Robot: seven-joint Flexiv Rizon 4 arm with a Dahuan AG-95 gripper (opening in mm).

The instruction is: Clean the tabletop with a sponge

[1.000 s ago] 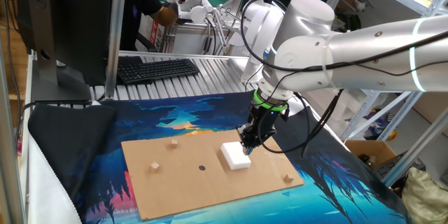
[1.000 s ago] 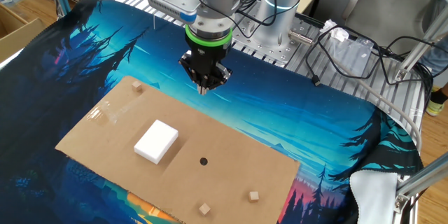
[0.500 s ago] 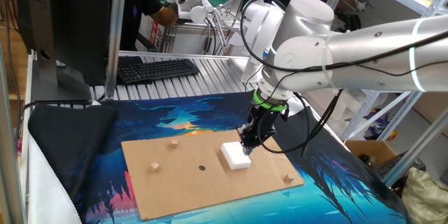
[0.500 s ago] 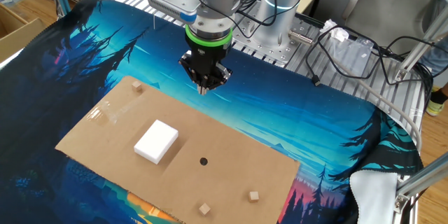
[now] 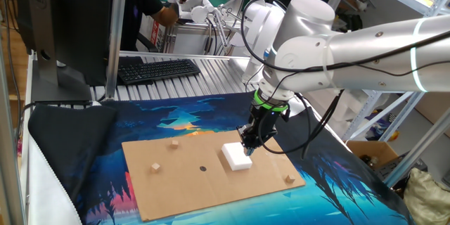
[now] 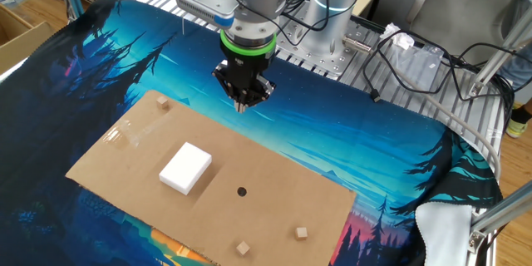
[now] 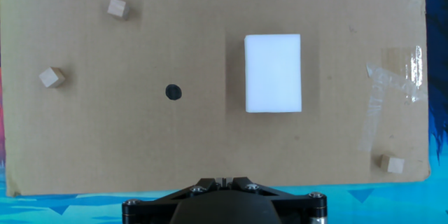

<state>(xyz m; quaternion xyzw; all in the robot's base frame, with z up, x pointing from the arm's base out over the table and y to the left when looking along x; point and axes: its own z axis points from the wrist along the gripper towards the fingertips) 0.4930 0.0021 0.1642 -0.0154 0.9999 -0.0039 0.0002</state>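
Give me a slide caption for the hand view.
White sponge lies untouched on cardboard tabletop among three wooden cubes.

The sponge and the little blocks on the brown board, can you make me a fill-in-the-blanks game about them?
1. The sponge is the colour ____.
2. The number of small wooden cubes lying on the tabletop is ____.
3. The pincer hangs above the board and holds ____.
4. Between the sponge and the two cubes at the far end sits a small dark ____.

Missing words: white; three; nothing; dot
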